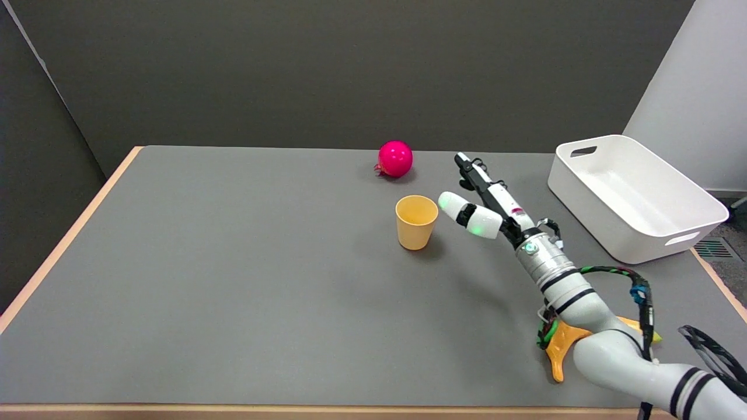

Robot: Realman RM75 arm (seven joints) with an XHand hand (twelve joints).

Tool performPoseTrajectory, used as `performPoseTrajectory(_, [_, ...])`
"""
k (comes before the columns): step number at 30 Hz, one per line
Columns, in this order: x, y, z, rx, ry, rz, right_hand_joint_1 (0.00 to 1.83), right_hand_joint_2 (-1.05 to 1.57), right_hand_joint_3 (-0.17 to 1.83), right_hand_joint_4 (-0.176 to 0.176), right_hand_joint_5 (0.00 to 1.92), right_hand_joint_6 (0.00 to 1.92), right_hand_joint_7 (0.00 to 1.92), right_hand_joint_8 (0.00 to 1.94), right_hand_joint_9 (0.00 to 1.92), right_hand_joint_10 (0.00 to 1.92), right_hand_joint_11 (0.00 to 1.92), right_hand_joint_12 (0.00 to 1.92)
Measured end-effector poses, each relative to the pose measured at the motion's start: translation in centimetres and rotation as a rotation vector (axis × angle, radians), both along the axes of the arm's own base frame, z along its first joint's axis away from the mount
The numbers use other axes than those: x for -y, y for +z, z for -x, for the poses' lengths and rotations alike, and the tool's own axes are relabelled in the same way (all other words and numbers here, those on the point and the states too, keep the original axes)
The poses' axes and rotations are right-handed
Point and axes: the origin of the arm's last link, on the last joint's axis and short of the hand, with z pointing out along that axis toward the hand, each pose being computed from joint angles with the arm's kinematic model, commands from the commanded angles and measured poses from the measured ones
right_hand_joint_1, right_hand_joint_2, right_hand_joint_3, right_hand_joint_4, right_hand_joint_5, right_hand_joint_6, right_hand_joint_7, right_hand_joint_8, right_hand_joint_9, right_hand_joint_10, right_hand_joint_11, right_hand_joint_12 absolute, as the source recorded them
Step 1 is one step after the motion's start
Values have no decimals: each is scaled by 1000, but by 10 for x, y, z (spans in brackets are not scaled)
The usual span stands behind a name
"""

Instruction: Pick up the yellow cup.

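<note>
The right hand hangs just to the right of the cup, fingers spread, holding nothing; the white thumb reaches toward the rim while the other fingers point away up the table. The cup stands upright, mouth up, near the middle of the grey table. From where I stand, the grasp looks best made by sliding the hand left until the cup's wall sits between thumb and fingers, then closing gently below the rim so it doesn't tip. The pink ball behind and the white bin on the right lie well apart.
</note>
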Motion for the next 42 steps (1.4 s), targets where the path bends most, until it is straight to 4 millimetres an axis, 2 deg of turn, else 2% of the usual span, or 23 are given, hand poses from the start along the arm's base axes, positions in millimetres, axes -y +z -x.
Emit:
performPoseTrajectory(3, [5, -3, 7, 58, -13, -2, 311, 620, 889, -36, -1, 34, -1, -1, -1, 117, -1, 512])
performPoseTrajectory(5, [9, -5, 10, 86, -21, -6, 376, 578, 981, -43, -1, 32, -1, -1, -1, 13, -1, 260])
performPoseTrajectory(7, [13, -7, 13, 107, -27, -9, 313, 562, 960, -49, -1, 4, -1, -1, -1, 1, -1, 217])
performPoseTrajectory(9, [17, -9, 16, 124, -34, -13, 297, 553, 954, -71, -1, -1, -1, -1, -1, -1, -1, 183])
performPoseTrajectory(14, [27, -15, 24, 163, -52, -23, 300, 557, 961, -81, -1, -1, -1, -1, -1, -1, -1, 183])
performPoseTrajectory(23, [38, -19, 35, 206, -78, -26, 298, 558, 967, -78, -1, -1, -1, -1, -1, -1, -1, 186])
performPoseTrajectory(30, [42, -19, 41, 218, -86, -22, 294, 564, 963, -77, -1, 31, -1, -1, -1, -1, -1, 217])
performPoseTrajectory(32, [43, -19, 42, 220, -87, -21, 372, 590, 1005, -84, -1, 49, -1, -1, -1, -1, -1, 184])
performPoseTrajectory(42, [43, -20, 46, 204, -83, -27, 382, 551, 989, -77, 11, 13, -1, -1, -1, 12, -1, 204])
